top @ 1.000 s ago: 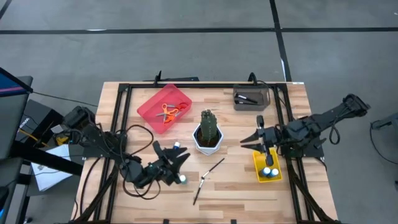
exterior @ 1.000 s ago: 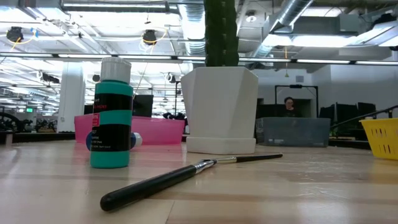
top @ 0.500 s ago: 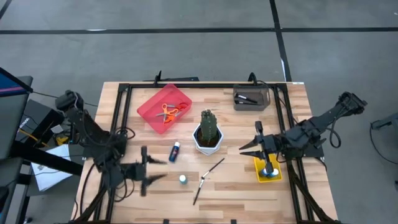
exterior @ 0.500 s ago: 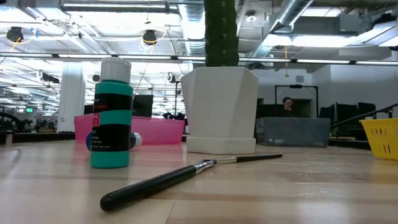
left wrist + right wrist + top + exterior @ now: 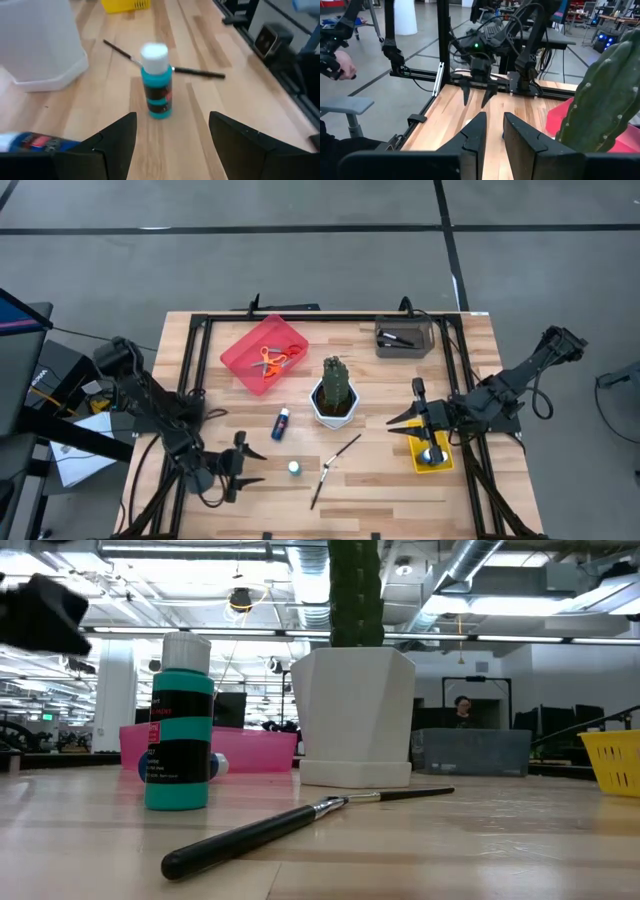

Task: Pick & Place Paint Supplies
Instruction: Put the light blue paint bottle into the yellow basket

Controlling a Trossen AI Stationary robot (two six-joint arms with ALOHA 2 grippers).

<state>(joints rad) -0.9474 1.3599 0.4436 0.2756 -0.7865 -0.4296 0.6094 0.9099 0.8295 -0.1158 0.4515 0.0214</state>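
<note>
One teal bottle (image 5: 156, 80) upright, paintbrush (image 5: 335, 457) diagonal

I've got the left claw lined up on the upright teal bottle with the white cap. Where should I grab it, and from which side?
Grip the upright bottle on its labelled teal body, below the white cap, since the straight sides probably suit flat fingers better. Come in level from the left claw, whose open fingers already frame it. On the far side a paintbrush lies just behind it and the cactus pot stands off to one side.
</note>
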